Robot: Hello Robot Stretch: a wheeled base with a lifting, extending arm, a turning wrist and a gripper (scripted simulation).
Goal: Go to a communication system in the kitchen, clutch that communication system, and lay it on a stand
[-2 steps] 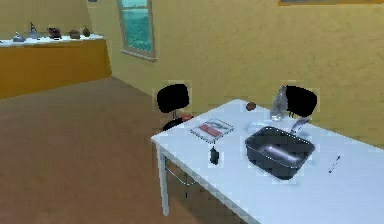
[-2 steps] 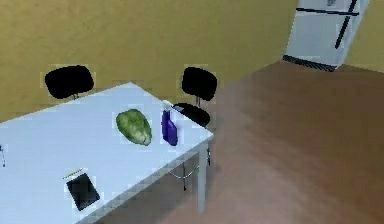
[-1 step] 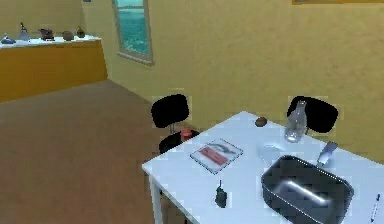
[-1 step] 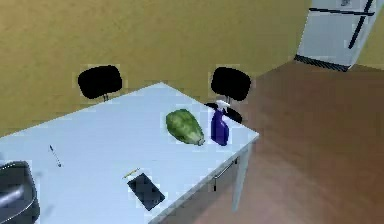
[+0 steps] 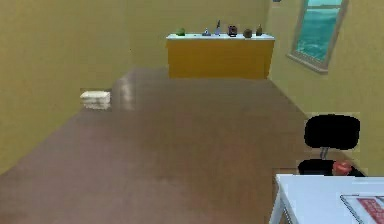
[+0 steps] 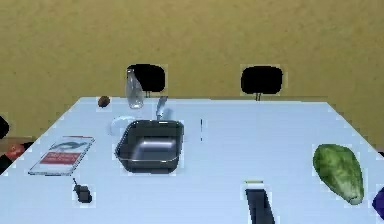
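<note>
You've got 1 pale table (image 6: 262, 140) across most of the arm side view; its corner also shows in the fwd view at 5 o'clock.

1 yellow counter (image 5: 219, 58) w/ a white top stands at the fwd view's 12 o'clock, against the far wall. It carries a row of small items (image 5: 232, 31), too tiny to count for sure.

1 window (image 5: 322, 30) is at 2 o'clock in the fwd view.

Chairs, all black:
- 2 sit behind the table in the arm side view, one at 11 o'clock (image 6: 148, 76) and one at 1 o'clock (image 6: 263, 78).
- 1 more (image 5: 331, 135) is at the fwd view's 4 o'clock, beside the table corner.

On the table, arm side view:
- 1 dark pan (image 6: 151, 146) just left of ctr.
- 1 green veg (image 6: 340, 173) at 4 o'clock, near the edge.
- 1 book (image 6: 62, 155) lying flat at 8 o'clock.
- 1 clear bottle (image 6: 134, 89) upright at 11 o'clock.
- 1 brown blob (image 6: 103, 100) just left of the bottle.
- 2 thin slivers, one (image 6: 160, 104) btw bottle and pan, one (image 6: 203, 128) right of the pan.

1 arm (image 6: 261, 208) rises at 6 o'clock. The gripper (image 6: 254, 184) at its far end can't be made out, so you can't tell the fingers' state or whether it holds anything.

1 white box (image 5: 95, 98) lies on the floor at the fwd view's 9 o'clock.

As for the phone, nothing reads clearly as one. The closest is 1 small dark blob (image 6: 83, 193) w/ a thin tail at the table's 7 o'clock, near the book and well apart from the arm.
</note>
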